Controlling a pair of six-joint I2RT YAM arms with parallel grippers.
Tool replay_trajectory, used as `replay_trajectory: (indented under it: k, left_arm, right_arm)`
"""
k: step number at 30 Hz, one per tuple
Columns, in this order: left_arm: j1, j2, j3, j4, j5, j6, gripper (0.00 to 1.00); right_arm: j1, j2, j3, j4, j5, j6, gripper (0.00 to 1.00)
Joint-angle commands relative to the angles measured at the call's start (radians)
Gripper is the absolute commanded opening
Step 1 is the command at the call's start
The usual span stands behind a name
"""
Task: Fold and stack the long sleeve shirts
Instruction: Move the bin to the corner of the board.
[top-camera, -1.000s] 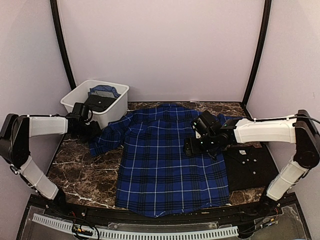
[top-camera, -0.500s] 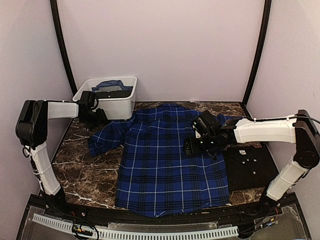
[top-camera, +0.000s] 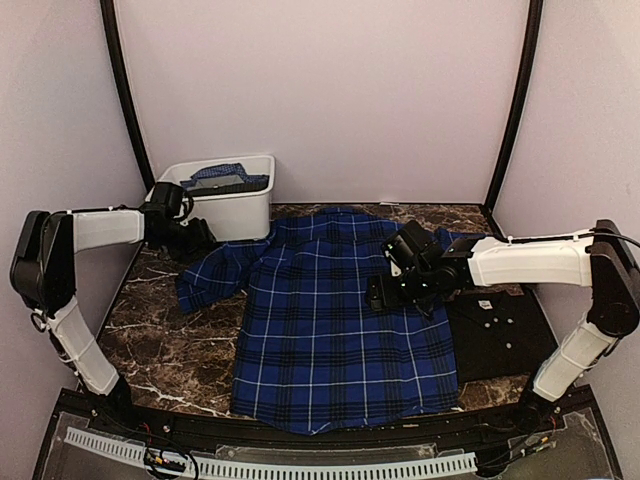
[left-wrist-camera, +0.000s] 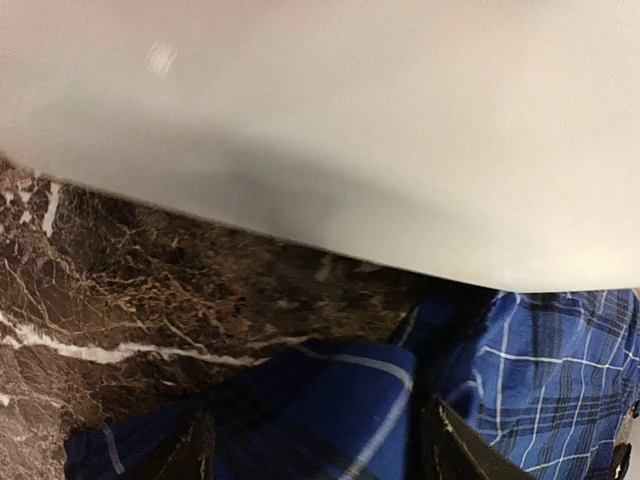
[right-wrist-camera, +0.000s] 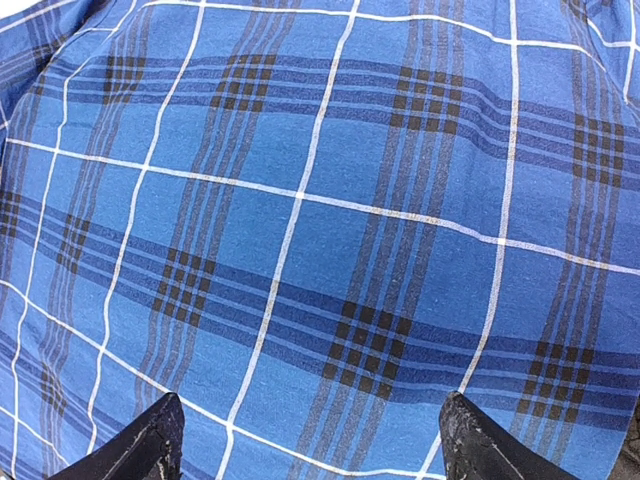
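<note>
Top view first: the blue plaid shirt (top-camera: 340, 320) is spread out flat in the middle of the marble table (top-camera: 160, 330), collar toward the back wall and hem toward the arm bases. One sleeve (top-camera: 215, 275) trails off to the left, pointing away from the white tub (top-camera: 235, 210) in the back-left corner. There's some dark and blue-patterned cloth showing over the tub's rim. The black shirt (top-camera: 505, 335) lies on the right side of the table, just beside the plaid one, and you can spot its white buttons. The left gripper (top-camera: 195, 238) sits low between the tub's front wall and the end of that sleeve, really close to both. The right gripper (top-camera: 385, 293) is over the right half of the plaid shirt, well inside its edge, with the black shirt off to its right under the forearm.

Left wrist cam: the tub wall (left-wrist-camera: 350, 130) fills the whole top half, with a strip of table (left-wrist-camera: 150, 280) below it on the left. The plaid sleeve (left-wrist-camera: 330, 390) bunches up right under the left gripper (left-wrist-camera: 325, 450). Its fingertips (left-wrist-camera: 460, 455) stand apart with the cloth lying across the gap. They aren't pinching it as far as I can see, though I can't tell if the tips touch the fabric.

Right wrist cam: nothing but plaid shirt (right-wrist-camera: 320, 200) wall to wall, smooth and flat. The right gripper (right-wrist-camera: 315, 445) has its fingertips (right-wrist-camera: 150, 445) spread wide at the bottom edge, hanging just over the cloth and holding nothing.
</note>
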Motion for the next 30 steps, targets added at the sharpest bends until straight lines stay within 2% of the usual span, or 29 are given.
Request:
replay_trajectory:
  k: [1, 6, 11, 17, 23, 26, 30]
  left_arm:
    - [-0.127, -0.221, -0.041, 0.146, 0.013, 0.068, 0.69]
    - [-0.254, -0.157, 0.063, 0.158, -0.008, 0.090, 0.70]
    - [-0.284, -0.008, 0.163, 0.199, 0.044, 0.095, 0.69]
    - [-0.423, 0.196, 0.440, 0.133, 0.037, 0.245, 0.72]
    - [-0.458, 0.377, 0.646, 0.101, -0.066, 0.238, 0.73]
    - [-0.458, 0.473, 0.729, 0.081, -0.175, 0.226, 0.76]
    - [-0.436, 0.588, 0.922, -0.007, -0.307, 0.201, 0.78]
  right_arm:
    - [-0.008, -0.026, 0.024, 0.019, 0.017, -0.007, 0.85]
    - [-0.008, -0.029, 0.045, 0.014, 0.044, -0.012, 0.85]
    - [-0.008, -0.025, 0.066, 0.001, 0.052, -0.002, 0.85]
    - [-0.007, -0.028, 0.084, -0.016, 0.071, 0.007, 0.85]
    - [-0.008, -0.044, 0.084, -0.038, 0.089, 0.010, 0.85]
    - [-0.008, -0.047, 0.085, -0.046, 0.090, 0.010, 0.85]
    - [-0.008, -0.050, 0.087, -0.050, 0.080, 0.014, 0.85]
